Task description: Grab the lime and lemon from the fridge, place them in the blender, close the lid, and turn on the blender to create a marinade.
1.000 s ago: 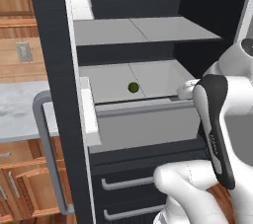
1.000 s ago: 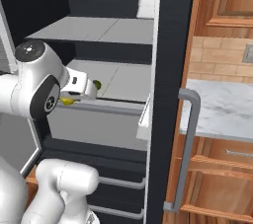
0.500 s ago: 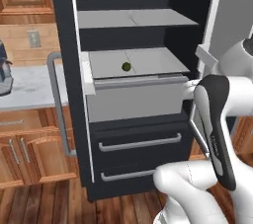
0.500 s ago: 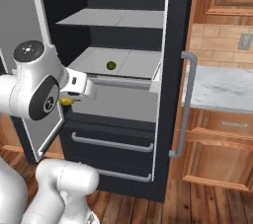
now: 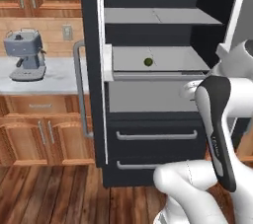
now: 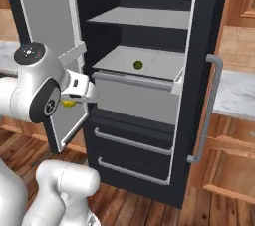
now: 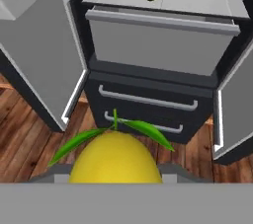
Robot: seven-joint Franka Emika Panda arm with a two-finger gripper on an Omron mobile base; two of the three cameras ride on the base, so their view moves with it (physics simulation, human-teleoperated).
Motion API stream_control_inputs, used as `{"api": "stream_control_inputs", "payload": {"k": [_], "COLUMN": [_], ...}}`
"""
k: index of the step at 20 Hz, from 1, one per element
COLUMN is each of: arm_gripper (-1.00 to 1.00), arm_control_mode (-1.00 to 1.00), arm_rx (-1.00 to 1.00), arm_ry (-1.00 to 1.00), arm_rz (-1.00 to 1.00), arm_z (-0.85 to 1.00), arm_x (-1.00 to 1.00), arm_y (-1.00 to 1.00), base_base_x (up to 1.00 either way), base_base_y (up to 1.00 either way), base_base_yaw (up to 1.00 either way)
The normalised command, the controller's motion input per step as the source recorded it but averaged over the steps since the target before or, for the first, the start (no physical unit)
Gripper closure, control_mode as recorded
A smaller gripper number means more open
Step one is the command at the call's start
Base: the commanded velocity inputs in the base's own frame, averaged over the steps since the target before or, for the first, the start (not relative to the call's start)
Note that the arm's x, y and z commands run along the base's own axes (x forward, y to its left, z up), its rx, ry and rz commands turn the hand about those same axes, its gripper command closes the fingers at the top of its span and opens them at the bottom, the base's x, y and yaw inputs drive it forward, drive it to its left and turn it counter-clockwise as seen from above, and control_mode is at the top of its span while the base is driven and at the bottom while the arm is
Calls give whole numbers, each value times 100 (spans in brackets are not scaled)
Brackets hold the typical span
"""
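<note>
Pincer (image 6: 74,101) around leafy yellow lemon (image 7: 116,158)

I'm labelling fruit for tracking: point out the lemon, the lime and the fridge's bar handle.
lemon (image 7: 116,160), hand view, middle of its yellow skin.
lime (image 5: 147,61), left base view, its centre.
bar handle (image 6: 209,108), right base view, mid-shaft.

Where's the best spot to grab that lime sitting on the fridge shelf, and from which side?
Grip the lime across its round middle, coming in from the open front of the fridge, slightly from above. It sits alone and free on the flat shelf, with the upper shelf overhead limiting a straight top-down reach.
</note>
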Motion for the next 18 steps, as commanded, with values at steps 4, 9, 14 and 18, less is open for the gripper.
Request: {"api": "stream_control_inputs", "payload": {"k": [4,9,14,18], "arm_gripper": [100,100,100,100], "arm_control_mode": [100,100,100,100], "arm_rx": [0,0,0,0], "arm_ry": [0,0,0,0], "arm_rz": [0,0,0,0], "arm_z": [0,0,0,0], "arm_x": [0,0,0,0], "arm_y": [0,0,0,0], "base_base_x": [-24,-31,-21,0], "base_base_y": [4,8,17,19], "base_base_yaw": [64,80,87,91]}}
